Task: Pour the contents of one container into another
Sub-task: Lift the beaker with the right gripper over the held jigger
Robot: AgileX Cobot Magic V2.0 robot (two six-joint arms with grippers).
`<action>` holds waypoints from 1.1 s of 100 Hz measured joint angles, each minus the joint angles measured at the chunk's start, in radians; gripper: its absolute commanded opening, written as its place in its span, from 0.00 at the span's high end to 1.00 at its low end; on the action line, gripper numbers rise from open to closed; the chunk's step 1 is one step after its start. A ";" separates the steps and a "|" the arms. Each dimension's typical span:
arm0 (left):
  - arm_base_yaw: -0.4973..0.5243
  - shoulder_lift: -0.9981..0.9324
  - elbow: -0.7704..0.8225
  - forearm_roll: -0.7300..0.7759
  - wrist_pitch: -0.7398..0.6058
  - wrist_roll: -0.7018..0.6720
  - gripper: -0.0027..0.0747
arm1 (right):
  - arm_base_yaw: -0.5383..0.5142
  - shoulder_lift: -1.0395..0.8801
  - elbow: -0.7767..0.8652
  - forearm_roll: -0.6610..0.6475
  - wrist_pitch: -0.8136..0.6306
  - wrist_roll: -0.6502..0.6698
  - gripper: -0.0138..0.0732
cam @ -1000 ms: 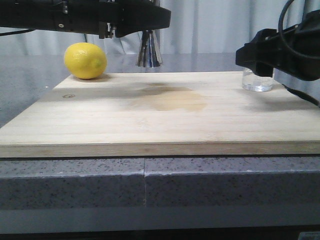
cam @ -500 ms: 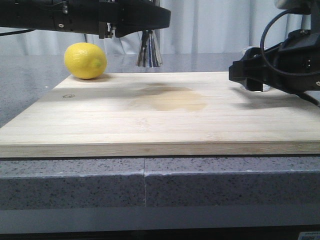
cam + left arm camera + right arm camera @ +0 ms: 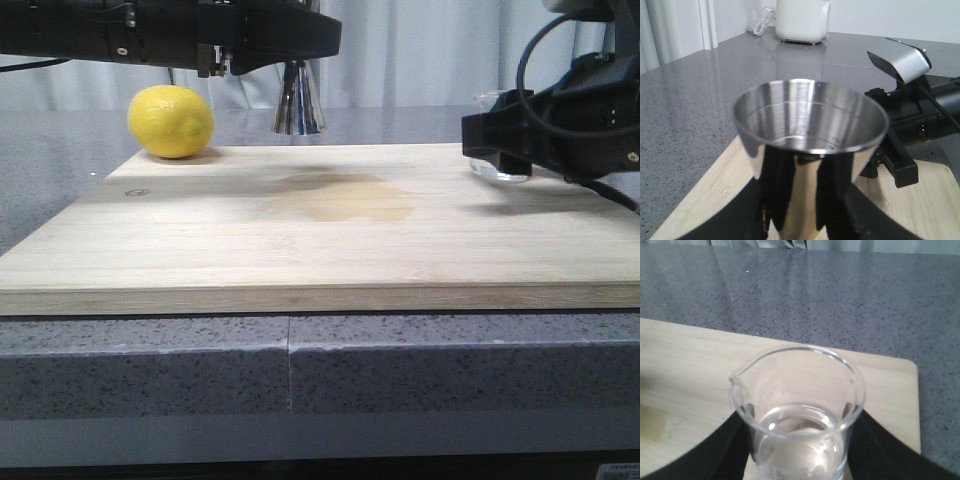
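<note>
The steel jigger point(image 3: 298, 105) hangs upright above the far edge of the board, with my left gripper point(image 3: 285, 45) shut on its waist. In the left wrist view its open cup point(image 3: 810, 130) is empty and shiny, with the black fingers point(image 3: 782, 185) clamped below it. The clear glass beaker point(image 3: 497, 170) is at the board's far right, with clear liquid in its base. My right gripper point(image 3: 510, 135) is shut on it. In the right wrist view the beaker point(image 3: 800, 440) sits between both black fingers point(image 3: 735, 440), its spout turned to one side.
A yellow lemon point(image 3: 171, 121) lies on the far left corner of the wooden board point(image 3: 320, 250), which has a darker damp patch point(image 3: 340, 195) in its middle. Grey stone counter surrounds the board. A white appliance point(image 3: 803, 20) stands far back.
My right gripper came down around the beaker and closed on it. The left arm and the jigger have stayed still.
</note>
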 measured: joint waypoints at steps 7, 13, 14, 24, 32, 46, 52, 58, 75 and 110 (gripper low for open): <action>0.000 0.000 0.000 0.000 0.000 0.000 0.70 | 0.000 -0.025 -0.031 -0.012 0.052 0.000 0.49; 0.000 0.000 0.000 0.000 0.000 0.000 0.70 | 0.000 -0.046 -0.064 -0.030 0.097 0.000 0.49; 0.000 0.000 0.000 0.000 0.000 0.000 0.70 | 0.000 -0.051 -0.068 -0.033 0.109 0.000 0.49; 0.000 0.000 0.000 0.000 0.000 0.000 0.70 | 0.000 -0.087 -0.132 -0.083 0.207 0.000 0.49; 0.000 0.000 0.000 0.000 0.000 0.000 0.70 | 0.002 -0.109 -0.200 -0.119 0.312 0.000 0.49; 0.000 0.000 0.000 0.000 0.000 0.000 0.70 | 0.028 -0.121 -0.330 -0.178 0.488 0.000 0.49; 0.000 0.000 0.000 0.000 0.000 0.000 0.70 | 0.054 -0.121 -0.379 -0.211 0.543 0.000 0.49; 0.000 0.000 0.000 0.000 0.000 0.000 0.70 | 0.080 -0.121 -0.428 -0.248 0.591 0.000 0.49; 0.000 0.000 0.000 0.000 0.000 0.000 0.70 | 0.140 -0.121 -0.540 -0.319 0.678 0.000 0.49; 0.000 0.000 0.000 0.000 0.000 0.000 0.70 | 0.225 -0.121 -0.616 -0.484 0.711 0.000 0.49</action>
